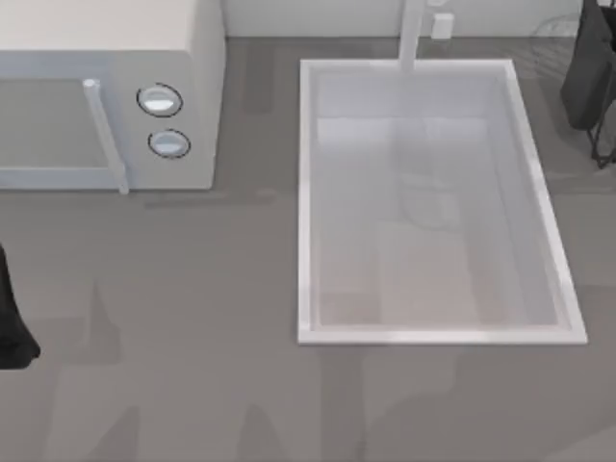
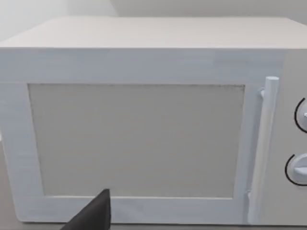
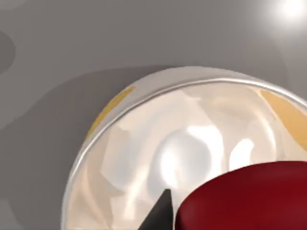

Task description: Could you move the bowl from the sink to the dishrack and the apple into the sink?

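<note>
The white sink (image 1: 306, 192) lies right of centre in the top view, and its basin holds nothing. The faint wire dishrack (image 1: 556, 38) is at the far right back, with my right arm (image 1: 589, 72) beside it. In the right wrist view a round glossy bowl (image 3: 144, 143) with a silver rim and a pale mirror-like inside rests on the grey counter. The dark red apple (image 3: 249, 199) shows close up over the bowl's inside, right beside my right gripper (image 3: 160, 213). Whether it is held cannot be told. My left arm (image 1: 12, 327) is parked at the left edge, and my left gripper (image 2: 93, 215) faces the microwave.
A white microwave (image 1: 106, 96) with two round knobs and a bar handle stands at the back left; its door (image 2: 139, 139) is closed. A white faucet post (image 1: 412, 34) rises behind the sink. Bare grey counter lies in front of the microwave and the sink.
</note>
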You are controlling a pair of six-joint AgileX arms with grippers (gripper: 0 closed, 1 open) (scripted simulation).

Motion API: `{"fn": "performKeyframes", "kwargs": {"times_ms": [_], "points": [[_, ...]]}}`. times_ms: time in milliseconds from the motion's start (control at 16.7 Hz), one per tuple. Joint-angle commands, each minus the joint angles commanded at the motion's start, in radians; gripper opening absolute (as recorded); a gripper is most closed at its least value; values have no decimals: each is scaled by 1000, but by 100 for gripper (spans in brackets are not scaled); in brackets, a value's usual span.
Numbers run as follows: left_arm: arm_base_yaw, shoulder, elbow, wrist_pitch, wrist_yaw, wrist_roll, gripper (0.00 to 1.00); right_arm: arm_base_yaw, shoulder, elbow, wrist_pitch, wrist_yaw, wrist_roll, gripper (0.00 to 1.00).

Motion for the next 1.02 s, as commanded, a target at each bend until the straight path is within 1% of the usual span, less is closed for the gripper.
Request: {"fn": "performKeyframes", "kwargs": {"times_ms": [120, 300, 780, 1020], "points": [[0, 0, 0, 0, 0, 0, 100, 67, 9, -22, 116, 43, 21, 0], [0, 0, 0, 0, 0, 0, 100, 196, 26, -69, 363, 128, 68, 0], [0, 0, 0, 0, 0, 0, 100, 618, 46, -255, 1203, 401, 234, 0], [0, 0, 0, 0, 0, 0, 100, 816, 33, -355, 1565, 524, 312, 0]]}}
